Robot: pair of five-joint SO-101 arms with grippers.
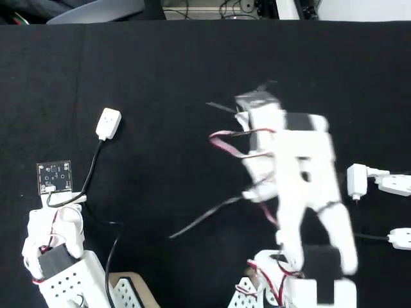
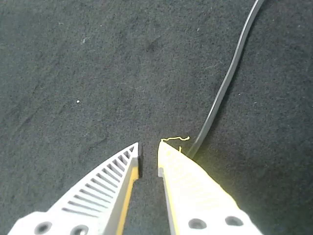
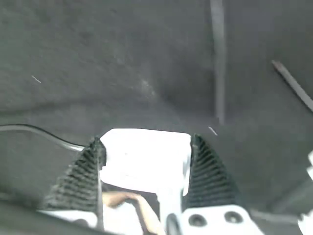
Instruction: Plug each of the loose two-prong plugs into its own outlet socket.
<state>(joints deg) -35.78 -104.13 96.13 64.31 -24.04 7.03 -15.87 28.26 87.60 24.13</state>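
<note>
A loose white outlet socket lies at the left of the black table, its black cord [image 1: 92, 168] trailing back toward my left arm [image 1: 54, 247]. My left gripper [image 2: 148, 147] hovers low over the cloth beside that cord [image 2: 222, 93], fingers almost together with nothing between them. My right arm [image 1: 295, 173] stretches over the middle of the table. My right gripper [image 3: 146, 141] is shut on a white plug [image 3: 142, 159], whose thin black cord [image 3: 34, 131] trails off to one side. White outlet pieces [image 1: 357, 180] [image 1: 401, 238] lie at the right edge.
The table is covered in black cloth [image 1: 167, 70]. A thin dark cable [image 1: 205, 219] crosses the mat between the arms. Red and white wires [image 1: 226, 144] loop off the right arm. Cables and clutter lie beyond the far edge.
</note>
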